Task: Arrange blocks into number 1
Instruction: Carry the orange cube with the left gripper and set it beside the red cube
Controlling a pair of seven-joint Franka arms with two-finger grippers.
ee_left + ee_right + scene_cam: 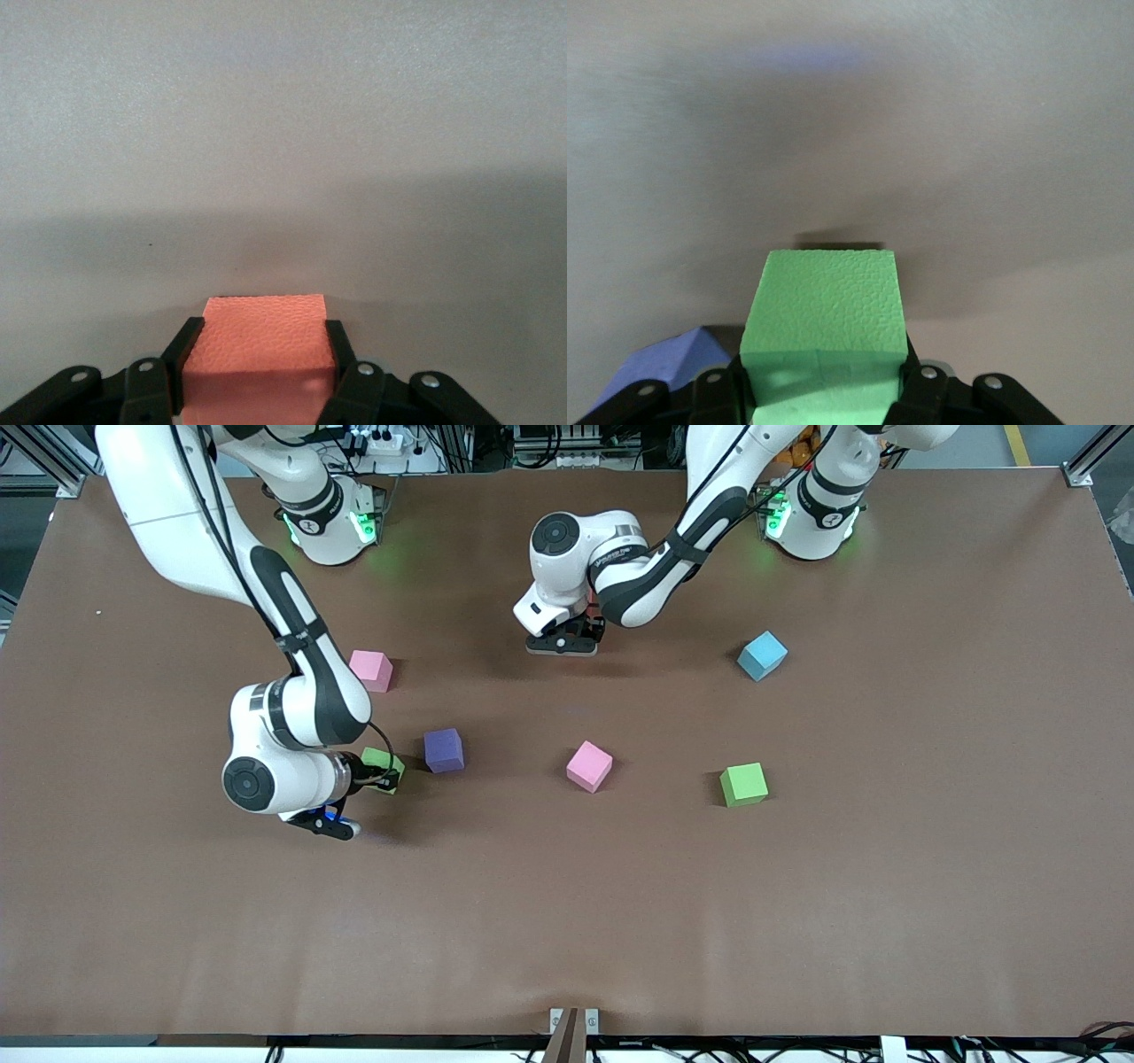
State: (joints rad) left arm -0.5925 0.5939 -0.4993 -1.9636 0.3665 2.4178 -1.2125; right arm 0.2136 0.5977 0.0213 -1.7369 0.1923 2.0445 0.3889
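front view: six matte cubes show on the brown table [797, 921]. a pink block [371, 670] lies toward the right arm's end; a second pink block [590, 766] sits mid-table, with the purple block [444, 750] beside it toward the right arm's end and a green block [743, 785] beside it toward the left arm's end. the light blue block [762, 655] lies farther from the camera than that green block.

right wrist view: the right gripper [819, 390] is closed on another green block [824, 323], whose pebbled faces sit between the dark fingers [719, 390]; a purple corner shows just beside it. in the front view this green block [383, 766] is partly hidden by the right gripper [376, 778], close beside the purple block.

left wrist view: the left gripper [257, 376] clamps a salmon-red block [264, 341] between its pads [184, 354], low against the table surface. in the front view the left gripper [564, 640] is farther from the camera than the mid-table pink block, its block hidden.
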